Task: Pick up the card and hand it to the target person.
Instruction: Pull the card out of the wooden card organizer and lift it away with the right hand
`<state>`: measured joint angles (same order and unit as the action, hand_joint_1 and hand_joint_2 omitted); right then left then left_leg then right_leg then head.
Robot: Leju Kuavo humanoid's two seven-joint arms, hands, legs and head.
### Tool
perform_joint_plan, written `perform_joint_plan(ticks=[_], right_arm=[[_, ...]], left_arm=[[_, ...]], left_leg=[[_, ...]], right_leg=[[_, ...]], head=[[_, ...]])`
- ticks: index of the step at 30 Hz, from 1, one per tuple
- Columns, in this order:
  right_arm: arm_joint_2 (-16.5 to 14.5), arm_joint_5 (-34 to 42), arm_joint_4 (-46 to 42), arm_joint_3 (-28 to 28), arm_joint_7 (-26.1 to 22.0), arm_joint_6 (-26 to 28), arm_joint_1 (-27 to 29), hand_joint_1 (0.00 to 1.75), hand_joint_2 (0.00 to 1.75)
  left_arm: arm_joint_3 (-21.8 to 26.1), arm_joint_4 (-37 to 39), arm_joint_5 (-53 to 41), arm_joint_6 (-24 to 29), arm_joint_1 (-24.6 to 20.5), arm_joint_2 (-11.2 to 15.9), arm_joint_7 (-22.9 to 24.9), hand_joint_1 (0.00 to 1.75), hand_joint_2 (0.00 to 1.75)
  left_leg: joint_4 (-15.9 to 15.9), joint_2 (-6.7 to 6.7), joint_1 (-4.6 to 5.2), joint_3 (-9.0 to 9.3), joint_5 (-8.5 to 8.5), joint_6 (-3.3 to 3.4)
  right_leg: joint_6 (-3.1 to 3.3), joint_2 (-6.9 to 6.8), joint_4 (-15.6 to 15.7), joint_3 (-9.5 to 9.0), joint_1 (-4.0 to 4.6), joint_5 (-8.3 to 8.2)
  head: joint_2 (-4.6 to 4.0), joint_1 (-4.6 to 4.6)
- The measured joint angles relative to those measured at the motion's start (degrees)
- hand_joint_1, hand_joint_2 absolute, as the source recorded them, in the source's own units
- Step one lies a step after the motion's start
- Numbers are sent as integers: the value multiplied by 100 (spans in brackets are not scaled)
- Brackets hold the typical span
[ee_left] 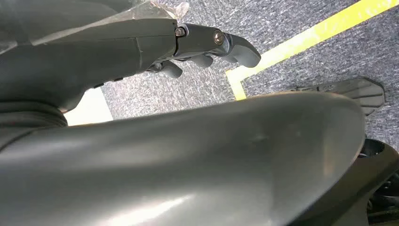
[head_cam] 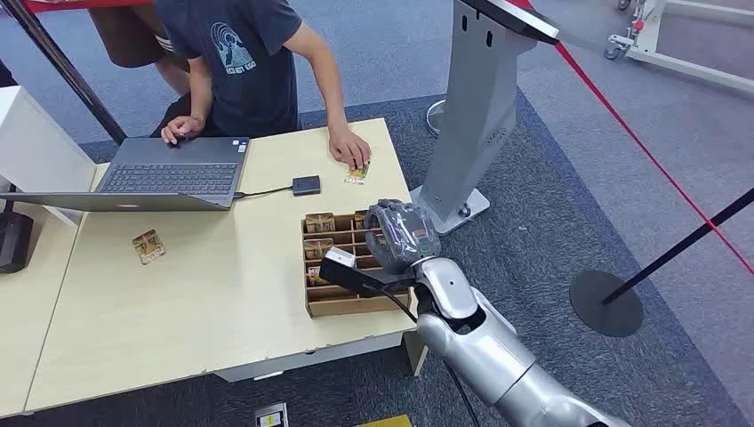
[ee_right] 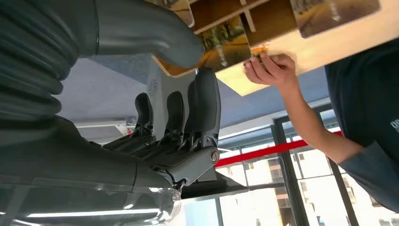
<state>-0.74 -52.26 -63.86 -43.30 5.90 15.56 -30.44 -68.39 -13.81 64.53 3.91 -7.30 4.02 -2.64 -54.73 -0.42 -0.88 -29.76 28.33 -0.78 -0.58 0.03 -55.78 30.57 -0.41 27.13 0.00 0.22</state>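
Cards are sitting in the wooden tray at the table's edge while the right hand is hovering above them, fingers apart and holding nothing, so pickup is pending: lowering and pinching one card.

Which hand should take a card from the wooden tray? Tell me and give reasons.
Right. The right hand hovers over the wooden tray of cards, holding nothing visible. The left hand hangs low over the carpet.

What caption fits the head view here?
Right hand hovers over the wooden card box while a person's hand rests on a card at the table edge.
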Motion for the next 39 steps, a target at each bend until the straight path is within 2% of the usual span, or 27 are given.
perform_joint_plan(ticks=[12, 16, 23, 32, 39], right_arm=[[29, 79, 398, 13, -8, 49, -19, 103, 175], [21, 104, 548, 13, -63, 74, -49, 96, 175], [12, 151, 761, 17, -134, 110, -105, 71, 175], [-52, 155, 1059, 17, -203, 186, -231, 96, 175], [-66, 166, 1259, 37, -186, 213, -267, 97, 175]], left_arm=[[0, 0, -32, -31, 0, 1, 2, 0, 0], [0, 0, -31, -29, 0, 1, 2, 0, 0], [0, 0, -25, -26, 0, 0, 2, 0, 0], [1, 0, 12, -2, 0, 0, 2, 0, 0], [2, 0, 22, -13, 1, 0, 2, 0, 0]], left_leg=[[0, 0, 0, 0, 0, 0], [0, 0, 0, 0, 0, 0], [0, 0, 0, -1, 0, 0], [0, -1, 0, 0, 0, 0], [0, 0, 0, 0, 0, 0]], right_leg=[[0, 0, -1, 0, 0, 0], [0, 0, -1, 0, 0, 0], [0, 0, -1, 0, 0, 0], [0, 0, -1, 0, 0, 0], [0, 0, 0, 0, 0, 0]], head=[[0, 0], [0, 0], [0, 1], [0, 1], [0, 2]])
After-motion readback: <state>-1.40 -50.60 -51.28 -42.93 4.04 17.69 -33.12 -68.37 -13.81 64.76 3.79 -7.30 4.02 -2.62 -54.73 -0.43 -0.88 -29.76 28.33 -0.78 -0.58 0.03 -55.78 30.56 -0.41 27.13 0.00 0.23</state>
